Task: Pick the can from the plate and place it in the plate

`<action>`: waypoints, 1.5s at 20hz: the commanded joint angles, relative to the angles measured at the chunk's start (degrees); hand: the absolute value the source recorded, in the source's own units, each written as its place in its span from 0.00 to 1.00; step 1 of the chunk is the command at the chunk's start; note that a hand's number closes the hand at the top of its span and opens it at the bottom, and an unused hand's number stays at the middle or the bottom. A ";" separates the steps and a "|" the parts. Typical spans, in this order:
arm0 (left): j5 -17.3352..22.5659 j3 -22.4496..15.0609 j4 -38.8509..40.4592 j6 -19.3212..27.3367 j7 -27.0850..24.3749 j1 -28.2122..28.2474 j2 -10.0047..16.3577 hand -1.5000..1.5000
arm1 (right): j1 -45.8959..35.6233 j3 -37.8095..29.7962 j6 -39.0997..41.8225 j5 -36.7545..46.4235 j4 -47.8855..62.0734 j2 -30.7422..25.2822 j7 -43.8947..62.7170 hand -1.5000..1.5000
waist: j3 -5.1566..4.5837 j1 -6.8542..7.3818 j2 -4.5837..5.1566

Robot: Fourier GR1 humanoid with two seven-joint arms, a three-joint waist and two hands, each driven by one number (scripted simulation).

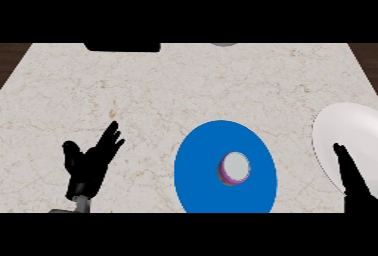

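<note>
R hand [354, 180] released, over white plate [339, 125]; can [235, 167] at its 9 o'clock on blue plate [199, 175]: reach across, wrap mid-body. L hand [87, 162] released, idle.

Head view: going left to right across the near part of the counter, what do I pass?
Left hand → blue plate, with the can standing on it → white plate.

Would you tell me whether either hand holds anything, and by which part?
Nothing is held: left hand and right hand are open; the can sits on the blue plate.
</note>
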 commanded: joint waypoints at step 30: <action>-0.10 3.18 3.72 -3.11 -1.45 0.83 -0.28 0.50 | -21.52 6.50 9.12 11.80 30.17 22.40 17.55 0.00 | 0.15 -0.76 -0.06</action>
